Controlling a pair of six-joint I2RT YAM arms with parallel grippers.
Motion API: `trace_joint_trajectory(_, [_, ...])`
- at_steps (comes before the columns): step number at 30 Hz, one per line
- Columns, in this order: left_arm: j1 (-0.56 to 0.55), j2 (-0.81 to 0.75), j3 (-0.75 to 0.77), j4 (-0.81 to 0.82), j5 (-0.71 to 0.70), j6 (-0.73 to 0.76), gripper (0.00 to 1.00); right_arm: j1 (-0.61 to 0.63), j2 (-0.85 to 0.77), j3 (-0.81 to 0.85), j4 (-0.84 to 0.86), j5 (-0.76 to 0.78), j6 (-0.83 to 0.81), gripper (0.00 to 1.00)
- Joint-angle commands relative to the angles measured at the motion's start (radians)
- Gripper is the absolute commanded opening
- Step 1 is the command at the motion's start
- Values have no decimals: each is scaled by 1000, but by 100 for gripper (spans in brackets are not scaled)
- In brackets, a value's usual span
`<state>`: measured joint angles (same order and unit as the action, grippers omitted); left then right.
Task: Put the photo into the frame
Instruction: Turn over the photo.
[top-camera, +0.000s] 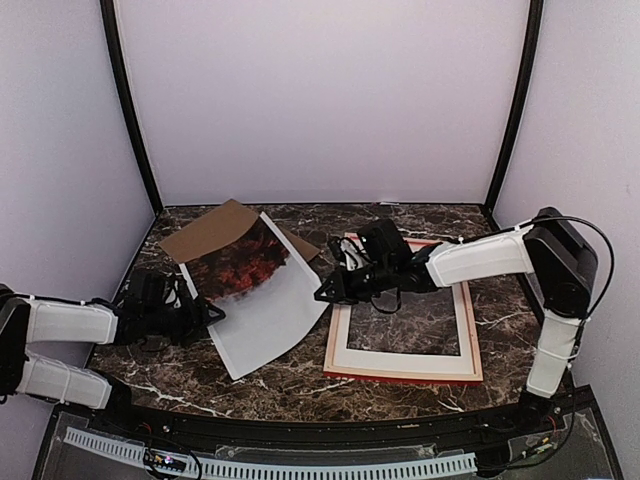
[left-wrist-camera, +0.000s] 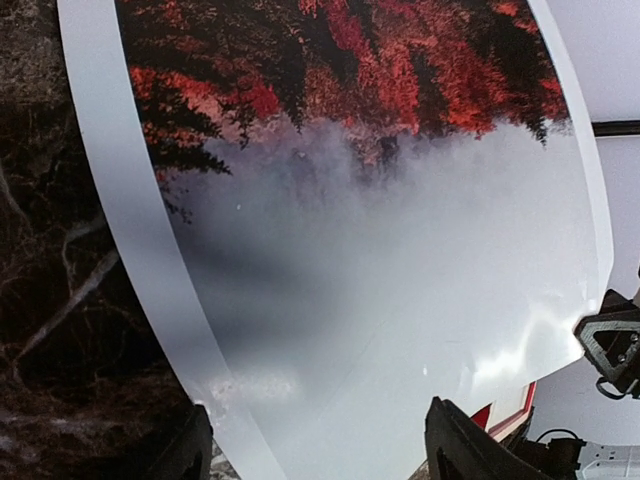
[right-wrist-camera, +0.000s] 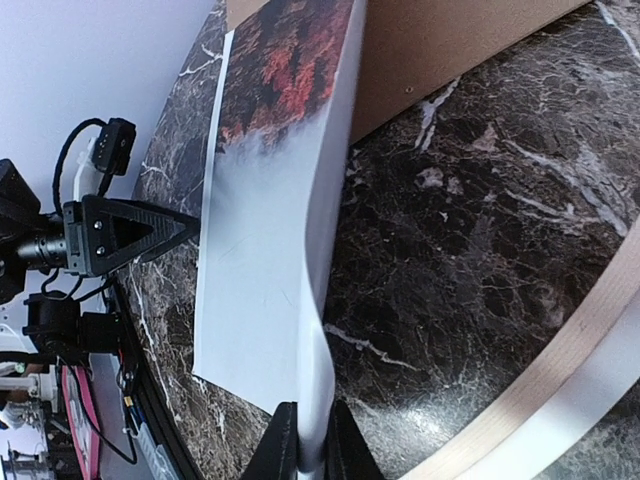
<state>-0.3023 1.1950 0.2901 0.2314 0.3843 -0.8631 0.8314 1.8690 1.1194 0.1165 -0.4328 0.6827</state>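
Observation:
The photo (top-camera: 262, 300) lies curled on the marble table, left of centre, its red foliage end (top-camera: 245, 262) farthest from me. My right gripper (top-camera: 326, 291) is shut on its right edge; in the right wrist view the fingertips (right-wrist-camera: 287, 445) pinch the lifted sheet (right-wrist-camera: 270, 200). My left gripper (top-camera: 208, 315) stands open at the photo's left edge. In the left wrist view its dark fingers (left-wrist-camera: 460, 445) sit wide apart with the misty part of the photo (left-wrist-camera: 380, 290) spanning the gap. The frame (top-camera: 400, 362) lies flat to the right, pale side up, a red edge showing.
A brown backing board (top-camera: 208, 231) lies at the back left, partly under the photo, also seen in the right wrist view (right-wrist-camera: 450, 50). The frame's pale wood rim (right-wrist-camera: 560, 380) runs just right of my right gripper. White walls and black posts (top-camera: 130, 110) close in the table.

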Motion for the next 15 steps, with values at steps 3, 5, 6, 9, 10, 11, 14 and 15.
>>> trace_joint_trajectory(3, [-9, -68, 85, -215, -60, 104, 76, -16, -116, 120, -253, 138, -186, 7])
trace_joint_trajectory(5, [-9, -85, 108, -249, -70, 122, 76, -33, -159, 157, -340, 198, -233, 6])
trace_joint_trajectory(6, [-8, -91, 120, -263, -70, 128, 76, -42, -190, 175, -380, 241, -256, 6])
trace_joint_trajectory(9, [-9, -98, 139, -266, -59, 130, 76, -56, -265, 249, -526, 398, -334, 5])
trace_joint_trajectory(10, [-9, -101, 147, -262, -54, 128, 76, -57, -286, 280, -574, 468, -360, 5])
trace_joint_trajectory(11, [-10, -102, 157, -261, -50, 128, 76, -55, -300, 311, -614, 508, -385, 4])
trace_joint_trajectory(14, [-11, -100, 185, -259, -43, 128, 76, -10, -305, 444, -748, 656, -458, 3])
trace_joint_trajectory(15, [-11, -97, 202, -260, -42, 128, 76, 18, -294, 490, -795, 725, -477, 3])
